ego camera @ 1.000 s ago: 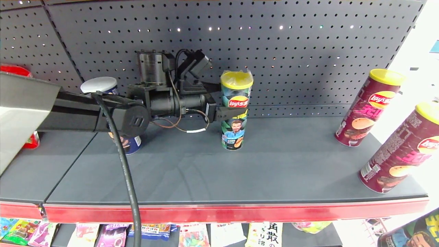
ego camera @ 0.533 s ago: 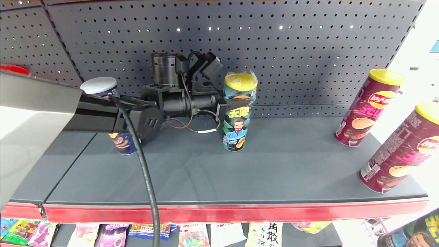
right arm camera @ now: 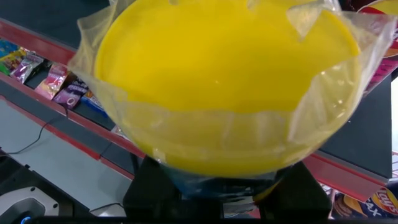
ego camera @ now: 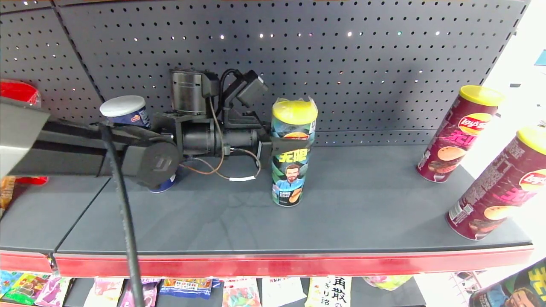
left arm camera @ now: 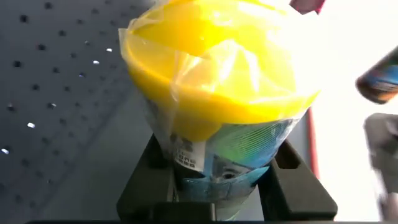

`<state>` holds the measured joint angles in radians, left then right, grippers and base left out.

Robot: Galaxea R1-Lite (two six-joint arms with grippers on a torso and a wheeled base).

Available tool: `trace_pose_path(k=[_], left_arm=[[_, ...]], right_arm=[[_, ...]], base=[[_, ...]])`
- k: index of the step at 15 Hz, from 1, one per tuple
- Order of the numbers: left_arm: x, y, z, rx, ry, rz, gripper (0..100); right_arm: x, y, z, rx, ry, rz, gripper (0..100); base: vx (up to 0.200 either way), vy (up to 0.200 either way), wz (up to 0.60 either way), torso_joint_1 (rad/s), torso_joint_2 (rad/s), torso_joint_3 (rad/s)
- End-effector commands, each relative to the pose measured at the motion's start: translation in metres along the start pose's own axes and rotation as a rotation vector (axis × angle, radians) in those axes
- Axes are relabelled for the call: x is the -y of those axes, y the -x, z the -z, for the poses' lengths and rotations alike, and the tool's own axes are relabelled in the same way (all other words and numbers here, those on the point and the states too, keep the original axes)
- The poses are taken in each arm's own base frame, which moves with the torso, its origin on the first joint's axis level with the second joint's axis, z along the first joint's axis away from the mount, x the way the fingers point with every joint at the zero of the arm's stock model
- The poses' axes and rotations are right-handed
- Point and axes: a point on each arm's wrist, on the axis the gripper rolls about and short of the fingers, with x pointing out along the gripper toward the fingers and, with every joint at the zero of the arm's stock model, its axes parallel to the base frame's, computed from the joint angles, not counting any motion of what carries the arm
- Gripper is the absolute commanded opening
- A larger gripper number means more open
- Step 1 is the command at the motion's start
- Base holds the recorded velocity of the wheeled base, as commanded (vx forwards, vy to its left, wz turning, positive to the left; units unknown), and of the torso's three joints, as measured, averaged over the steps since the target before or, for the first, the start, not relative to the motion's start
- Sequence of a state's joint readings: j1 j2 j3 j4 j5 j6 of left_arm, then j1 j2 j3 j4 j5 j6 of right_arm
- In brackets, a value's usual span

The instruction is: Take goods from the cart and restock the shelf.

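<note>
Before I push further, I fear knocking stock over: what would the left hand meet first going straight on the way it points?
The left hand, clamped on the green can, points along the shelf toward the rear maroon can; probably that first, though depth is unclear.

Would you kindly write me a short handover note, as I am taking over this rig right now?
Left gripper: shut on the tall green chip can with the yellow lid, upright over the middle of the grey shelf board; I cannot tell whether its base touches.
Right gripper: shut on a second yellow-lidded can, held in front of the shelving, not on the board.
Already on the shelf: a maroon yellow-lidded can and a second maroon can at the right end, and a blue white-lidded can behind the left arm.
Left to do: release the left can, then shelve the right one.
</note>
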<state>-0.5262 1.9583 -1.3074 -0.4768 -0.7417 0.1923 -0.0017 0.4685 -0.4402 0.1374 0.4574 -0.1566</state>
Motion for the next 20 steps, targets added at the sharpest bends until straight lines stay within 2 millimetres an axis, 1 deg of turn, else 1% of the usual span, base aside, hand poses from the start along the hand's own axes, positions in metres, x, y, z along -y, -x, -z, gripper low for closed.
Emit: trace_pose_path(k=[1, 2, 4, 6, 7, 8, 10, 20], left_arm=[[0.028, 0.021, -0.02, 0.028, -0.023, 0.029, 0], [0.04, 0.025, -0.018, 0.017, -0.012, 0.053, 0], [0.051, 0.025, -0.011, -0.003, 0.003, 0.071, 0], [0.055, 0.024, -0.004, 0.004, -0.005, 0.075, 0], [0.055, 0.023, -0.004, 0.007, -0.008, 0.076, 0], [0.059, 0.021, 0.002, 0.005, -0.004, 0.086, 0], [0.064, 0.019, 0.005, -0.004, 0.002, 0.1, 0], [0.066, 0.02, 0.009, -0.016, 0.007, 0.096, 0]], right_arm=[[0.001, -0.002, -0.001, -0.008, -0.004, -0.003, 0], [0.002, -0.003, -0.002, -0.012, -0.004, -0.006, 0], [0.003, -0.005, -0.004, -0.018, -0.008, -0.009, 0], [0.004, -0.006, -0.005, -0.006, -0.001, -0.007, 0], [0.004, -0.006, -0.005, -0.006, -0.001, -0.007, 0], [0.004, -0.006, -0.005, -0.007, -0.002, -0.007, 0], [0.004, -0.006, -0.005, -0.007, -0.002, -0.007, 0], [0.004, -0.006, -0.006, -0.005, -0.001, -0.007, 0]], base=[[0.0, 0.0, 0.0, 0.0, 0.0, 0.0], [0.0, 0.0, 0.0, 0.0, 0.0, 0.0], [0.0, 0.0, 0.0, 0.0, 0.0, 0.0], [0.0, 0.0, 0.0, 0.0, 0.0, 0.0], [0.0, 0.0, 0.0, 0.0, 0.0, 0.0], [0.0, 0.0, 0.0, 0.0, 0.0, 0.0], [0.0, 0.0, 0.0, 0.0, 0.0, 0.0], [0.0, 0.0, 0.0, 0.0, 0.0, 0.0]])
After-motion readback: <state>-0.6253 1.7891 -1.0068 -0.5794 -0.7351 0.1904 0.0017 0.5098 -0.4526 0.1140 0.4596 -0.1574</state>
